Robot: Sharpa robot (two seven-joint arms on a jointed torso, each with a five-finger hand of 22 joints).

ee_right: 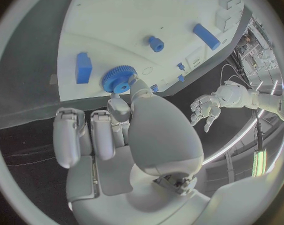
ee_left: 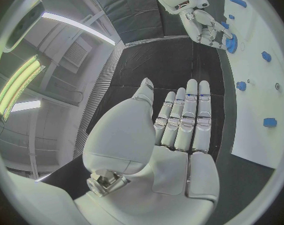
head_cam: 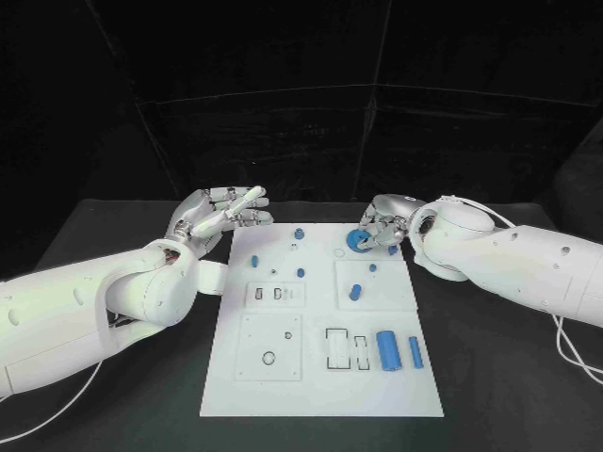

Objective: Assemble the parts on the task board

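my own right hand [head_cam: 383, 229] covered part of the blue gear [head_cam: 356, 243] in the head view, contact between fingertip and gear too small to judge there, task board [ee_left: 254, 100] cut off by the circle's rim in my left wrist view

White task board [head_cam: 322, 386] on black table [head_cam: 519, 414]. By the silver right hand [head_cam: 383, 229], a blue toothed gear [ee_right: 119, 79]; farther from it, two blue cylinders [head_cam: 387, 351] and small blue pegs [head_cam: 356, 290]. Silver left hand [head_cam: 218, 215] on white arm, off board's edge.
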